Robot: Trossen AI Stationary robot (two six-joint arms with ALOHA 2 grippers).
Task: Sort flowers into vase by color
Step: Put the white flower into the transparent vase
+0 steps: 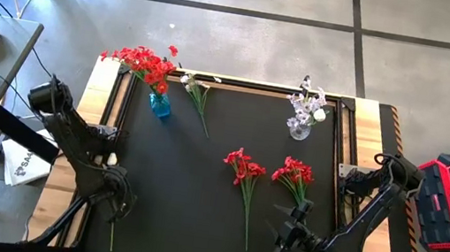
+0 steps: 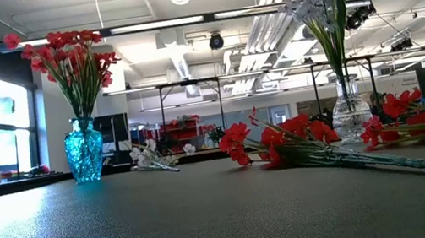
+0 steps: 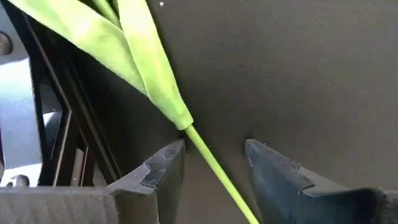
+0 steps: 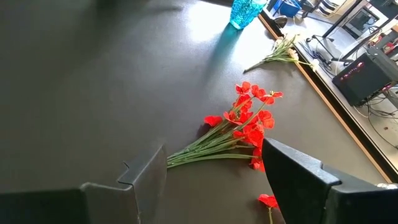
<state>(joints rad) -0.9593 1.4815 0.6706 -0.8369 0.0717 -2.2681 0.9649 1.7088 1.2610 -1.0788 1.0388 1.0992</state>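
Box (image 1: 21, 165) lettering, perhaps "SAA"; red flowers (image 1: 243, 167) loose.

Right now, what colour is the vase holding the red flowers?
Translucent turquoise blue vase, red flowers standing in it; clearest in the low view.

Two vases stand far on the table (image 1: 194, 211) (left vase (image 1: 159, 104), right vase (image 1: 299, 130)); two sprigs (image 1: 244, 170) lie nearer, right of centre.

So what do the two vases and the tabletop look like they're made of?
The blue vase looks like translucent turquoise glass, textured and glinting. The clear vase looks like plain glass, since stems show through it. The black table surface has a pebbled matte finish, perhaps rubber or vinyl.
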